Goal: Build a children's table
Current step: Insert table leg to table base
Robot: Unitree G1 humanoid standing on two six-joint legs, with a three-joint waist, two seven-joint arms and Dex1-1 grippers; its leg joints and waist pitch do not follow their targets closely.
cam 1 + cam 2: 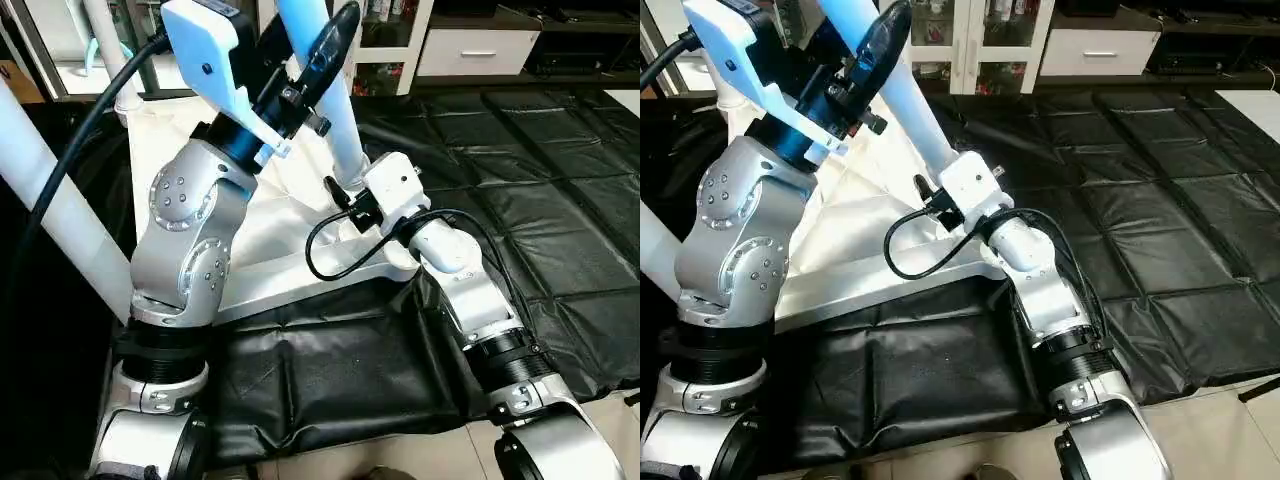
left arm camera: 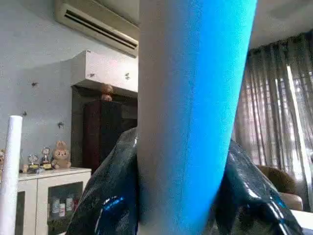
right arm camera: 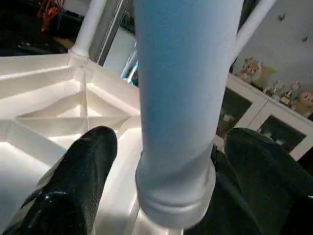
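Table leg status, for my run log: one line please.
left pincer: grips leg | right pincer: open around leg base | table top: upside down

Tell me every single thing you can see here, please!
table top: one, white, lying upside down on the mat, ribs up
legs: three seen, white, standing up from corner sockets; near leg between both grippers, another at the left, another at a far corner
mat: one, black, on the floor
cabinet: one, white, glass doors, by the wall
figurines: several, small, on the cabinet
air conditioner: one, white, high on the wall
left gripper: black fingers clamped on the near leg
right gripper: black fingers spread around the leg's base
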